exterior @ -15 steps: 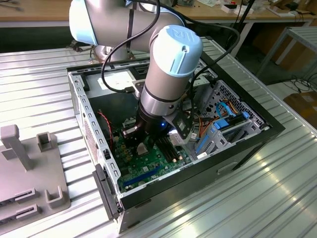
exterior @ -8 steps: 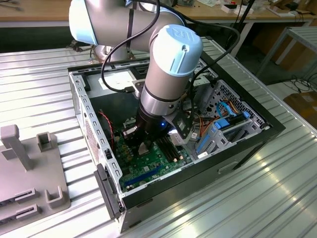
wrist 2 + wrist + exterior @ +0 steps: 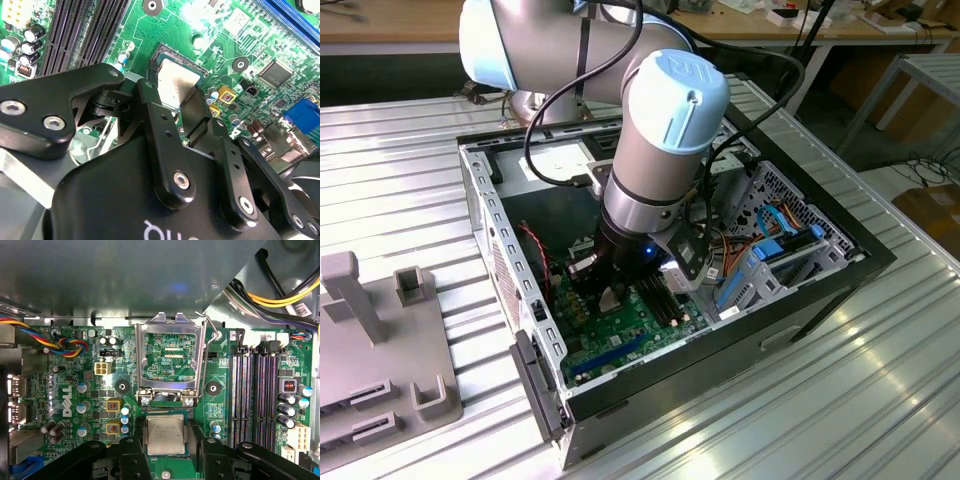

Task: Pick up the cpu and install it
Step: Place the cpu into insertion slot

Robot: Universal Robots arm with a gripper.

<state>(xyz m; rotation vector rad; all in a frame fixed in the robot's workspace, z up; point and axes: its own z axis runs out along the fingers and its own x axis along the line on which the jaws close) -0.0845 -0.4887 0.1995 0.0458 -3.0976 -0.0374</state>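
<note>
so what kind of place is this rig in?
Probably a robotics lab or workshop bench rather than a production line. An open desktop PC case sits on a ribbed metal table, a robot arm reaches into it, and cluttered wooden workbenches stand behind.

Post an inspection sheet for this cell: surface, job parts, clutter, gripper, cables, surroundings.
surface: ribbed metal table; an open case lies on it, with the board inside.
job's things: cpu lies flat, metal top up, at the socket. Seated or just above it: cannot tell. Plate is swung open.
clutter: grey fixture on the table, at the exterior view's left.
gripper: gripper is low over the board, at the cpu. Grip cannot be told.
cables: coloured wires cross the board edge; black cable loops along the arm.
surroundings: wooden bench behind the table.
</note>
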